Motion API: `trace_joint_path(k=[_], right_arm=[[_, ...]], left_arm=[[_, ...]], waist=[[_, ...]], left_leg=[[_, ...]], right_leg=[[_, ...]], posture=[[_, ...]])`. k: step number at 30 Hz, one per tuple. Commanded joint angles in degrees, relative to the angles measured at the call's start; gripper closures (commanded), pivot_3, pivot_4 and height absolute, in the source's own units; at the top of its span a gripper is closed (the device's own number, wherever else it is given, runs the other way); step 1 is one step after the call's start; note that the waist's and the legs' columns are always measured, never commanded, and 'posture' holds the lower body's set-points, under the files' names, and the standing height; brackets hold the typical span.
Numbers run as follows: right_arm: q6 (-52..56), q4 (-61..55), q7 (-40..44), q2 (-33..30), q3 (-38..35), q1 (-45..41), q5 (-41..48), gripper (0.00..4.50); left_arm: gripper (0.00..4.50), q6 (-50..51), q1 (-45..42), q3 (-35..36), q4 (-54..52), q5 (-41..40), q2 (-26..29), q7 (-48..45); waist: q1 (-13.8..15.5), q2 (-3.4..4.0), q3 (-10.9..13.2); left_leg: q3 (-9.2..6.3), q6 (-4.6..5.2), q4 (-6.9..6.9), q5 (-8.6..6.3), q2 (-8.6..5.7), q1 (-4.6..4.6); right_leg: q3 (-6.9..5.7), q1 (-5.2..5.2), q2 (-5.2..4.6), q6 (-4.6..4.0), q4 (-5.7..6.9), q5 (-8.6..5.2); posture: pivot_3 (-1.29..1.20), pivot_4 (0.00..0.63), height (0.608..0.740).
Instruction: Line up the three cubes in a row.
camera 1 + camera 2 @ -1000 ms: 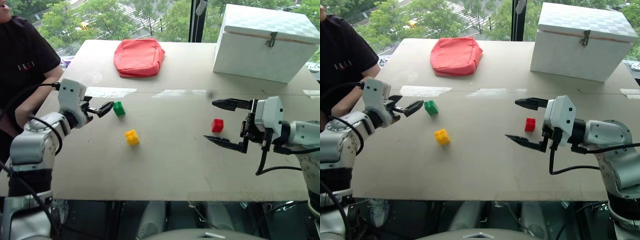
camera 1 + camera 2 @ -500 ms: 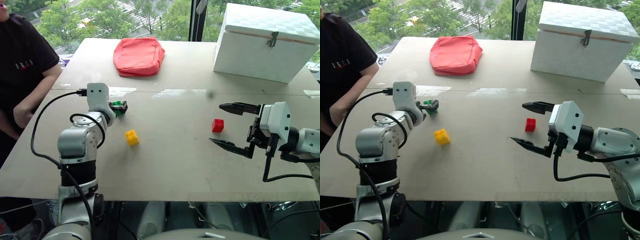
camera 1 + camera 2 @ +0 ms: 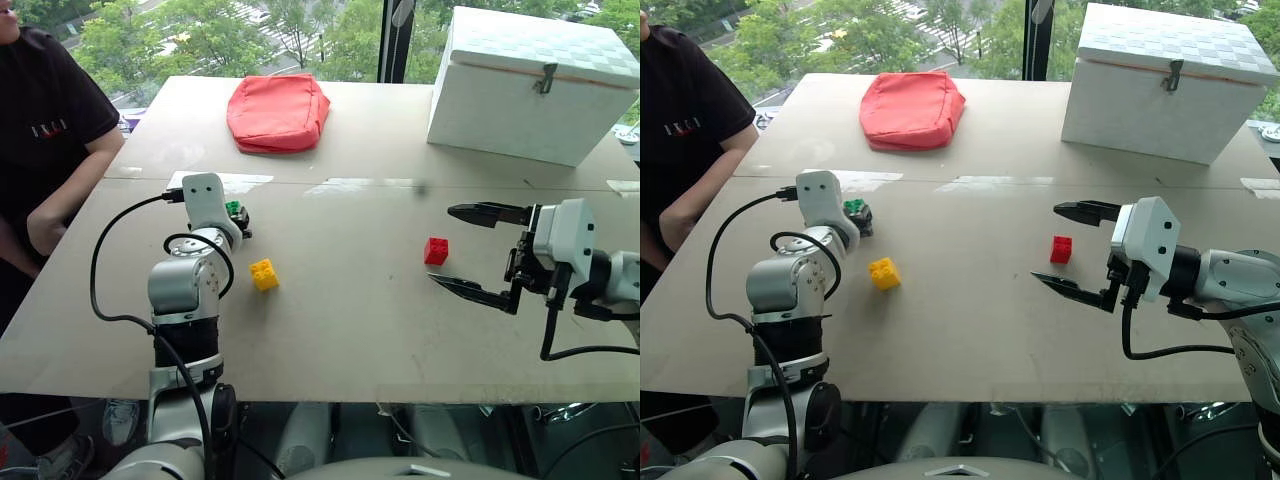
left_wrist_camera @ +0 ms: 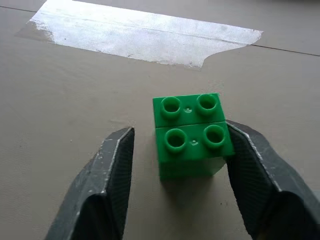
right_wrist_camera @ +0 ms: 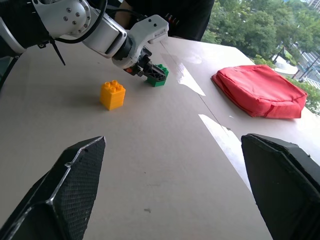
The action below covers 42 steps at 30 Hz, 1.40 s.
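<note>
The worktop (image 3: pixel 350 330) is bare through its middle and along the near edge, which leaves wide room between the arms. A red pouch (image 3: pixel 277 112) lies near the far edge, and a white box (image 3: pixel 530 85) with a metal latch fills the far right corner. A person (image 3: pixel 45 120) stands at the left edge; the small lettering on the black shirt is too small to read. The green cube (image 4: pixel 192 135) sits studs up in the left part of the worktop, just beside a pale tape strip (image 4: pixel 145 32). The left gripper (image 3: pixel 243 214) is closing around it, one pad pressed to its side and the other just off the opposite side. The yellow cube (image 3: pixel 263 274) lies near it, toward the near edge and untouched. The red cube (image 3: pixel 435 250) lies right of centre, well apart from the other two. The right gripper (image 3: pixel 1045 243) is released, its fingers spread wide, and the red cube sits well below its fingertips without touching them.
</note>
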Motion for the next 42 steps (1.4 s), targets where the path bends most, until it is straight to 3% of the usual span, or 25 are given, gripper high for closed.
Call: trace_joint_path(k=[1,6,8,13,16,21,23,29,42], right_arm=[[-0.9,-1.1,-0.1,-1.0,-2.6,0.3,1.4,0.00],[-0.4,-1.9,-1.2,-1.2,-2.6,0.9,1.8,0.00],[-0.3,-2.1,-1.6,-1.2,-2.6,1.2,1.9,0.00],[-1.7,-2.6,-4.3,-0.1,-3.5,2.7,0.6,0.00],[-1.6,-2.5,-6.8,2.1,-4.9,5.2,1.5,0.00],[1.3,-4.4,-6.2,-0.2,-8.0,10.6,3.4,0.00],[2.7,-5.8,-6.6,-1.2,-10.4,14.4,3.7,0.00],[2.6,-8.3,-5.4,-1.6,-16.4,24.2,4.1,0.00],[-0.2,-9.2,-4.5,0.6,-19.7,32.0,4.0,0.00]], left_arm=[[3.26,-2.0,-0.8,0.1,0.0,0.9,0.9,-1.3],[3.25,-5.2,1.5,-0.3,-0.8,1.0,4.4,-6.6],[3.25,-10.0,2.0,-0.8,-1.5,-1.0,7.4,-14.3],[3.25,-19.0,0.7,-6.7,-2.7,-11.0,17.5,-48.8],[3.25,-21.1,-3.4,-13.4,2.2,-14.2,22.8,-69.8],[3.25,-32.7,-12.5,-24.4,16.8,-6.8,22.1,-84.9],[3.25,-39.7,-16.8,-29.0,23.9,-2.0,19.1,-87.6],[3.25,-46.0,-23.6,-33.7,34.2,3.7,12.8,-91.2],[3.25,-53.7,-26.5,-33.4,44.3,9.4,5.9,-88.8]], waist=[[0.0,0.00,0.0],[-0.2,0.00,0.0],[-0.2,0.00,0.0],[0.3,0.00,0.0],[0.4,0.01,0.0],[0.1,0.04,0.0],[0.4,0.04,0.0],[0.2,-0.01,0.0],[-0.1,-0.02,0.0]], left_leg=[[0.00,0.00,0.00,0.00,0.00,0.00],[-0.01,0.00,-0.01,0.00,0.02,0.01],[0.01,0.00,-0.01,0.00,0.03,0.02],[-0.02,-0.02,0.00,0.01,0.04,-0.04],[0.04,-0.01,0.00,0.00,0.00,-0.08],[0.19,0.06,0.01,-0.02,-0.04,-0.02],[0.15,0.07,0.00,-0.02,-0.03,-0.03],[0.20,0.22,0.04,-0.11,-0.01,-0.10],[0.19,0.25,0.17,-0.12,0.07,-0.09]], right_leg=[[0.00,0.00,0.00,0.00,0.00,0.00],[0.00,0.00,0.01,0.00,0.01,0.00],[0.01,-0.01,0.02,0.00,0.01,0.00],[-0.01,-0.02,-0.02,-0.24,-0.04,-0.14],[-0.06,-0.01,-0.02,-0.25,-0.13,-0.14],[-0.01,-0.02,0.01,-0.22,-0.12,-0.14],[-0.07,-0.01,0.03,-0.16,-0.08,-0.11],[-0.04,-0.02,0.05,0.03,-0.11,-0.03],[-0.03,-0.01,0.09,0.27,-0.06,-0.15]], posture=[[0.00,0.150,0.740],[0.00,0.150,0.740],[0.00,0.150,0.740],[0.00,0.150,0.740],[0.00,0.150,0.740],[0.00,0.150,0.740],[0.00,0.150,0.740],[0.00,0.150,0.740],[0.00,0.150,0.740]])
